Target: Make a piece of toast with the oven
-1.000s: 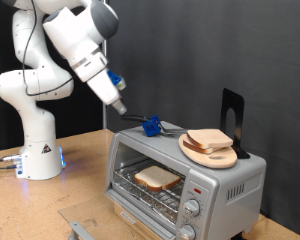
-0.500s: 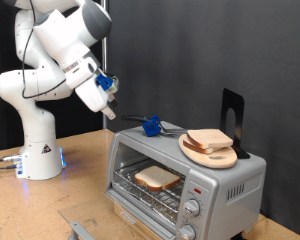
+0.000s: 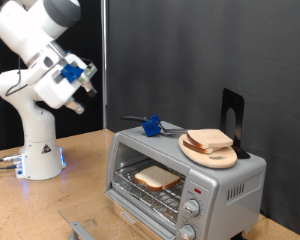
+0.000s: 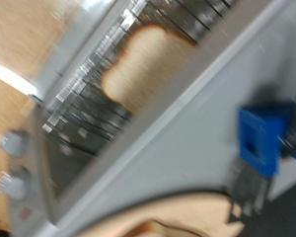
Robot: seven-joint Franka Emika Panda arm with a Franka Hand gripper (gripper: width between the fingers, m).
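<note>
The silver oven [image 3: 230, 180] stands at the exterior view's lower right. The piece of toast [image 3: 157, 178] lies on the wire rack inside it. It also shows, blurred, in the wrist view [image 4: 143, 64] with the oven's knobs [image 4: 12, 183]. My gripper [image 3: 89, 87] hangs in the air at the exterior view's upper left, well away from the oven and holding nothing that shows. Its fingers do not show in the wrist view.
A round wooden board [image 3: 212, 153] with two more bread slices [image 3: 210, 139] lies on the oven's top. Next to it are a blue-handled tool [image 3: 150, 125] and a black stand [image 3: 232, 115]. The robot base [image 3: 38, 150] stands at the left on the wooden table.
The arm has swung up and to the exterior view's left, away from the oven's top. The toast and the things on the oven have not moved.
</note>
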